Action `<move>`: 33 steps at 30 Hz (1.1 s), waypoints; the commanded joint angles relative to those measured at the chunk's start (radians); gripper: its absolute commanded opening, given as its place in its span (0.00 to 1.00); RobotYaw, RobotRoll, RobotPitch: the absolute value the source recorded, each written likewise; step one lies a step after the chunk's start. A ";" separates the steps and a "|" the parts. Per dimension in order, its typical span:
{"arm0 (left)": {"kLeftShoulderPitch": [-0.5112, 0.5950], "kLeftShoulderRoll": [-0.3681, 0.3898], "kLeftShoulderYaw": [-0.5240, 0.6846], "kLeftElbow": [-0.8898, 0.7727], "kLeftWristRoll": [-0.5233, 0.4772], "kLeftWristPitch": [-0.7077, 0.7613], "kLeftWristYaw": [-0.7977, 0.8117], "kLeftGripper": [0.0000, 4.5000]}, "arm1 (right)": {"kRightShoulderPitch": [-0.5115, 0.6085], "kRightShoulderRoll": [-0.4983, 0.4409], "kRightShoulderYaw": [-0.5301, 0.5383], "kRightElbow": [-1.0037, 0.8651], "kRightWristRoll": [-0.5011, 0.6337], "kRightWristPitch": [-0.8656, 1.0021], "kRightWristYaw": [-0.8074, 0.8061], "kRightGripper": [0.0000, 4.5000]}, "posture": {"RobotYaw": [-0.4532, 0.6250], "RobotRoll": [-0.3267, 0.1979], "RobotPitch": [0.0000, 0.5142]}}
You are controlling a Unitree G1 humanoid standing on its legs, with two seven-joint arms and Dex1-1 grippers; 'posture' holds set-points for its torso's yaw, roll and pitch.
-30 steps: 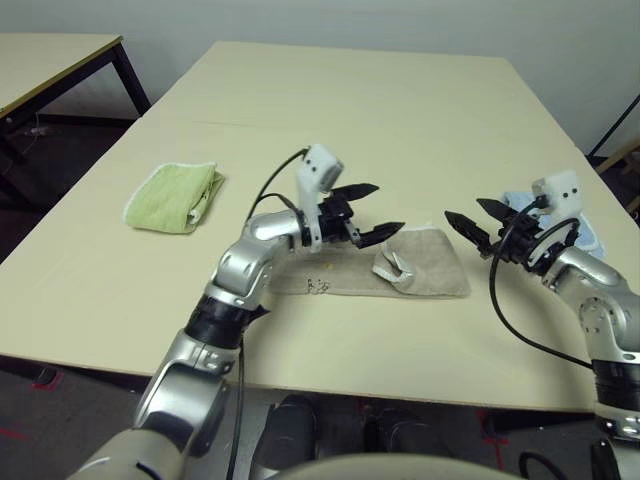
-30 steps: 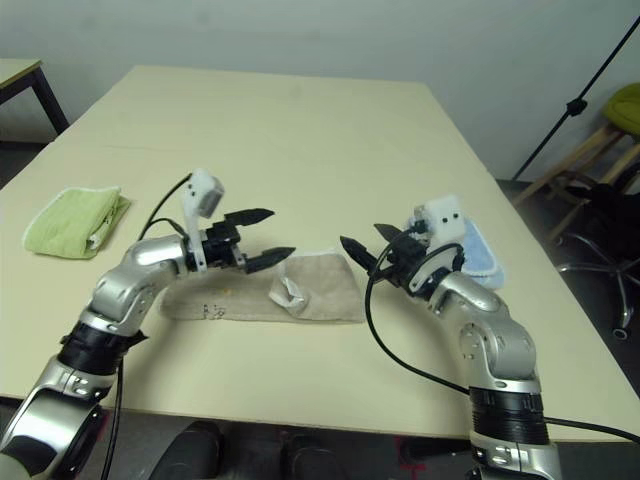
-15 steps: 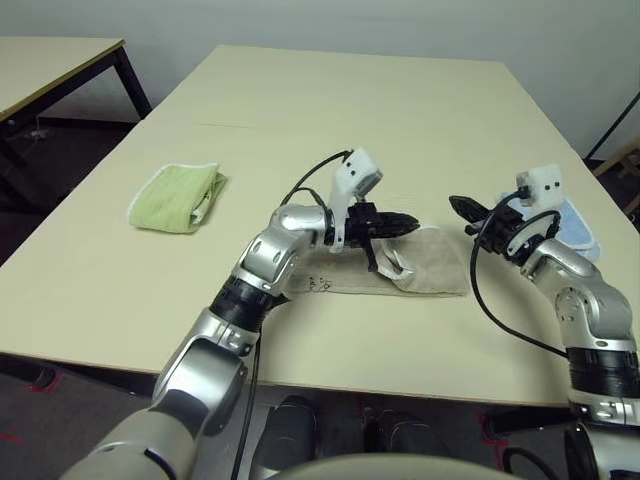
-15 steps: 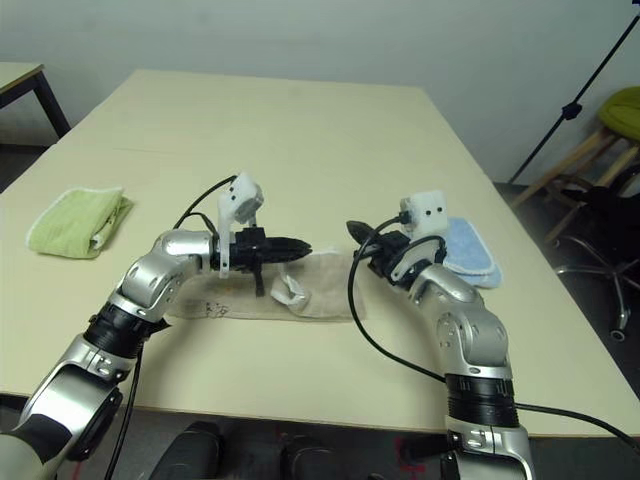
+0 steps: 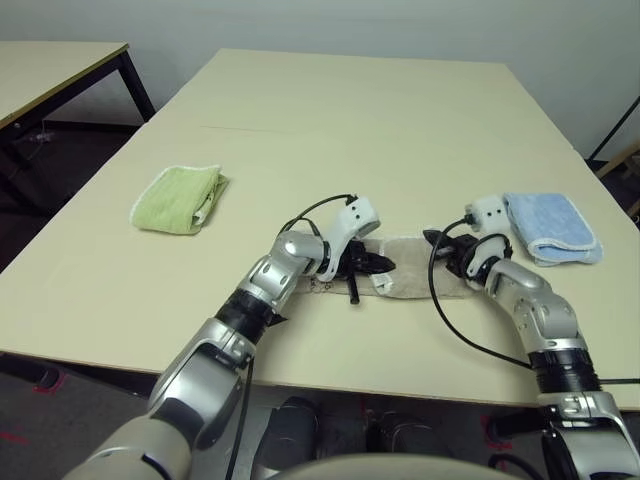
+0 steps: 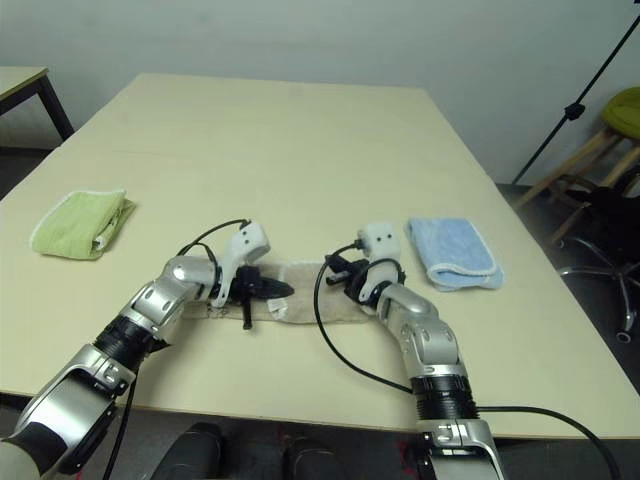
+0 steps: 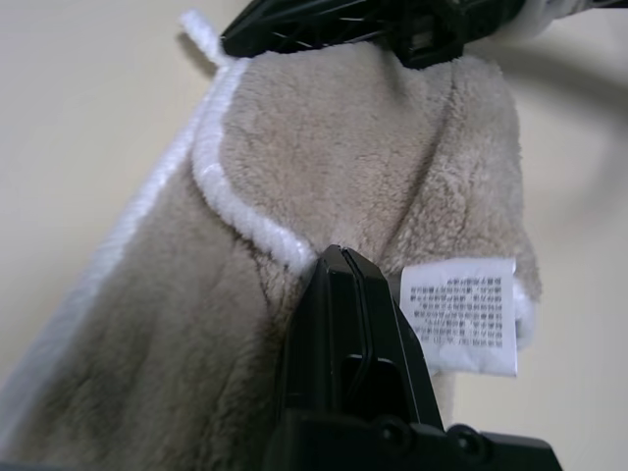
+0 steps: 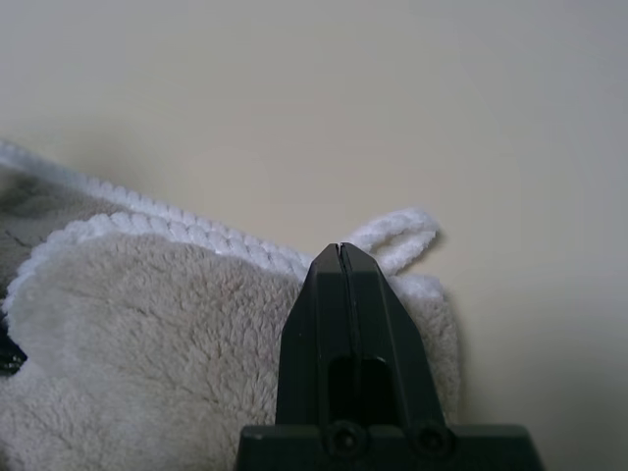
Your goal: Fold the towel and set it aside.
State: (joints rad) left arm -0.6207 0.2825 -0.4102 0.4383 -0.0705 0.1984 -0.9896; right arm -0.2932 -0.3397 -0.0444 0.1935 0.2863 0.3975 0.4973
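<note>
So we've got our left gripper (image 7: 343, 253) down on the towel (image 5: 410, 268) with its two fingers closed right up against each other. The tips sit at the white edging of the folded-over flap, just beside the white tag (image 7: 459, 306). Can't tell if there's any cloth nipped between them, tbh; looks more like pressing than pinching to us.

Our right gripper (image 8: 341, 251) is closed all the way too, tips at the white edge by the little loop (image 8: 400, 235), towards the right end of the towel. Same deal, we can't say for sure whether it has a bit of cloth.

The towel itself lies flat in a long strip on the near part of the table (image 5: 330, 120), partly under both arms, with its right end doubled back. Further out there's a folded green cloth (image 5: 175, 202) off to the left and a folded blue one (image 6: 455, 252) to the right.

Our read is that we're late in the folding, tidying that flap and its edge, with setting aside still to do. Next up we'd want both grippers to lift clear gently, so the flap doesn't drag or spring open, then get under the end, fold once more if it needs it, and move the bundle over.
</note>
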 commanded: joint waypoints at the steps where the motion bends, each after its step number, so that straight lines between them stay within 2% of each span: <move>1: 0.015 0.013 0.022 0.036 0.025 -0.025 0.019 0.01 | 0.004 0.006 0.009 0.055 -0.032 -0.032 -0.003 0.00 | 0.58 0.62 0.06; 5: 0.039 0.037 0.070 -0.005 0.006 -0.010 0.038 0.01 | -0.014 0.014 -0.010 0.058 -0.025 -0.113 0.022 0.00 | 0.58 0.62 0.06; 7: 0.063 0.042 0.124 -0.080 -0.036 0.054 0.061 0.01 | -0.011 0.009 -0.014 0.036 -0.015 -0.154 0.051 0.00 | 0.58 0.62 0.07; 8: 0.078 0.042 0.157 -0.130 -0.065 0.103 0.077 0.00 | -0.009 0.004 -0.016 0.023 -0.014 -0.168 0.061 0.04 | 0.58 0.62 0.08; 9: 0.098 0.043 0.199 -0.200 -0.103 0.168 0.099 0.04 | -0.010 0.000 -0.023 0.012 -0.007 -0.175 0.070 0.08 | 0.58 0.62 0.08; 12: 0.170 0.047 0.350 -0.457 -0.222 0.411 0.221 0.21 | -0.024 0.000 -0.056 -0.012 0.064 -0.171 0.138 0.30 | 0.59 0.62 0.10; 13: 0.187 0.051 0.378 -0.517 -0.244 0.475 0.252 0.28 | -0.024 -0.003 -0.057 -0.018 0.076 -0.188 0.164 0.38 | 0.60 0.62 0.10; 17: 0.290 0.095 0.570 -0.815 -0.421 0.883 0.367 0.60 | -0.042 -0.062 -0.063 -0.042 0.131 -0.223 0.326 0.71 | 0.63 0.62 0.13; 20: 0.339 0.112 0.692 -0.930 -0.514 1.116 0.417 0.84 | -0.060 -0.107 -0.065 -0.042 0.142 -0.251 0.401 0.96 | 0.64 0.62 0.13; 21: 0.344 0.102 0.729 -0.952 -0.538 1.177 0.432 0.92 | -0.066 -0.118 -0.066 -0.036 0.137 -0.266 0.414 1.00 | 0.64 0.62 0.13; 22: 0.362 0.069 0.792 -0.985 -0.546 1.260 0.458 0.99 | -0.078 -0.142 -0.068 -0.026 0.134 -0.277 0.440 1.00 | 0.64 0.62 0.14; 25: 0.414 -0.032 0.954 -1.058 -0.598 1.410 0.515 0.99 | -0.101 -0.210 -0.077 -0.013 0.140 -0.330 0.541 1.00 | 0.65 0.62 0.16; 29: 0.503 -0.080 0.997 -1.098 -0.707 1.416 0.617 0.99 | -0.109 -0.293 -0.074 -0.001 0.134 -0.353 0.630 1.00 | 0.65 0.62 0.17; 33: 0.493 -0.234 1.028 -1.062 -0.736 1.416 0.817 0.99 | -0.111 -0.365 -0.079 0.024 0.134 -0.391 0.723 1.00 | 0.65 0.62 0.18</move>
State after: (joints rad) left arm -0.1153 0.0769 0.6090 -0.6413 -0.7909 1.5958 -0.2519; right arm -0.3964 -0.6871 -0.1130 0.2056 0.4215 0.0273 1.1829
